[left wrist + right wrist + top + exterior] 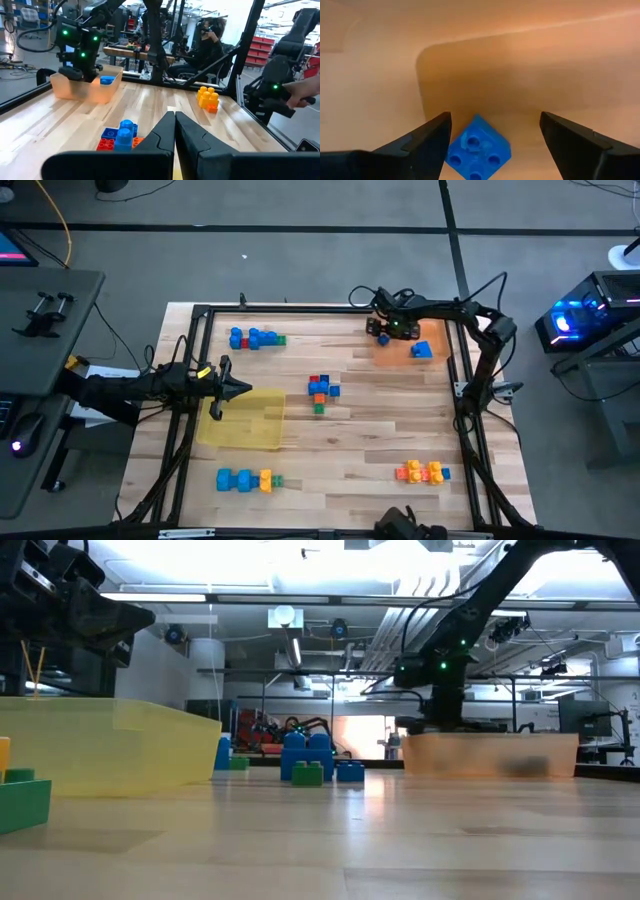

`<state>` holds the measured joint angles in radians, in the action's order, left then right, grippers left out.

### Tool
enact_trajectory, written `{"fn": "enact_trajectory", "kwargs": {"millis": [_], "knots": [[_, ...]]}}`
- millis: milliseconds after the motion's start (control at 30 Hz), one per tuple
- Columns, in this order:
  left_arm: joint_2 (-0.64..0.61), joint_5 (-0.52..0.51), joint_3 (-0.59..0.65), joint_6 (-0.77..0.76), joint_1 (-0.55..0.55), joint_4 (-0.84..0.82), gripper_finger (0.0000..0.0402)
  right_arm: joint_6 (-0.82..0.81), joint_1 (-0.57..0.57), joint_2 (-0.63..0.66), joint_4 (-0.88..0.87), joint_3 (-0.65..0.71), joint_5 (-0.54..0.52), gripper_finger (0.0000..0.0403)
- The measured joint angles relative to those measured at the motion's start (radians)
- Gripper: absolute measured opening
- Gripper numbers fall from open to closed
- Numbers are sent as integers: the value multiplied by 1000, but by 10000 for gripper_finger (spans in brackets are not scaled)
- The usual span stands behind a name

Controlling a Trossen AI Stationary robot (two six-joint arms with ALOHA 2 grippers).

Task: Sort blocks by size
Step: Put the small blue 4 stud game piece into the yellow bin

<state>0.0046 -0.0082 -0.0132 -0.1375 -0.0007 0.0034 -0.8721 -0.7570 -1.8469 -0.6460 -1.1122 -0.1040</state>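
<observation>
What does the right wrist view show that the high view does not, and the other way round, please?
Only the right wrist view shows the studs on the small blue block lying between the right tool's open fingers. Only the high view shows the yellow tray, the left tool at its edge, and the four block clusters on the table. Both show the orange tray under the right tool.

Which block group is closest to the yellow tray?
The front left group, blue, yellow and green, lies closest to the yellow tray; the other three groups sit farther from it.
</observation>
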Motion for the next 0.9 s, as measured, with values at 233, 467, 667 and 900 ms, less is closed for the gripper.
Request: {"fn": "enact_trajectory", "kwargs": {"millis": [233,467,667,900], "knots": [[0,0,0,0,0,0,0,239,-5,35,-40,4,1,301],[0,-1,0,0,0,0,0,339,-15,37,-123,-13,91,301],[0,-2,0,0,0,0,0,561,-15,37,-137,-14,101,301],[0,-3,0,0,0,0,0,409,-15,37,-211,-14,141,301]]}}
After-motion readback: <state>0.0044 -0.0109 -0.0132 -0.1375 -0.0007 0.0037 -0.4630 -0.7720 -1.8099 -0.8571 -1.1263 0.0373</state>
